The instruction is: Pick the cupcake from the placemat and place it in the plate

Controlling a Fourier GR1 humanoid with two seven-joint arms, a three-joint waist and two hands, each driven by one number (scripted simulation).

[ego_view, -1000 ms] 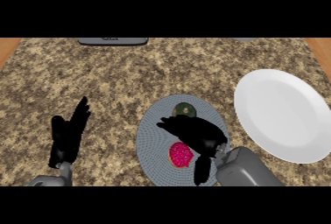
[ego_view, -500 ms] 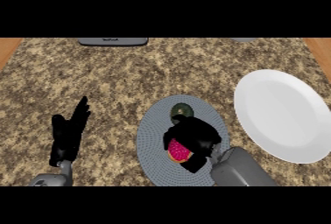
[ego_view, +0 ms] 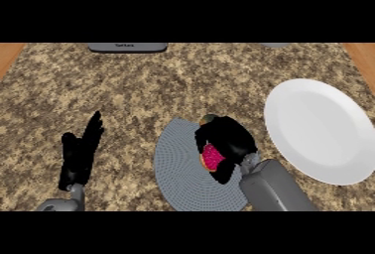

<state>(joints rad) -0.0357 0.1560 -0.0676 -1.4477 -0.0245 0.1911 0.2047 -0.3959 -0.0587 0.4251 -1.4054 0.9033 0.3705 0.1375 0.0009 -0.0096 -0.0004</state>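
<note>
Speckled brown stone bench [ego_view: 183, 94] seen from above, with a strip of wood showing at each upper corner. At the lower left, the black left hand [ego_view: 79, 154] rests over the bench on its grey forearm, fingers straight and pointing up the view, holding nothing. Right of it, near the centre, lies the round grey woven placemat [ego_view: 179, 171], its lower edge cut off by the frame. Over the right part of the placemat, the black right hand [ego_view: 225, 141] is curled round the pink-topped cupcake [ego_view: 212, 157], of which only a patch of pink shows between thumb and fingers; whether the cupcake touches the placemat cannot be told. A small dark greenish object [ego_view: 210, 118] shows just above the hand, at the placemat's upper edge, mostly hidden. The grey right forearm [ego_view: 275, 191] enters from the lower edge. At the far right lies the large white round plate [ego_view: 322, 129], just beside the placemat. A dark grey appliance edge [ego_view: 127, 47] lies along the top of the bench.
</note>
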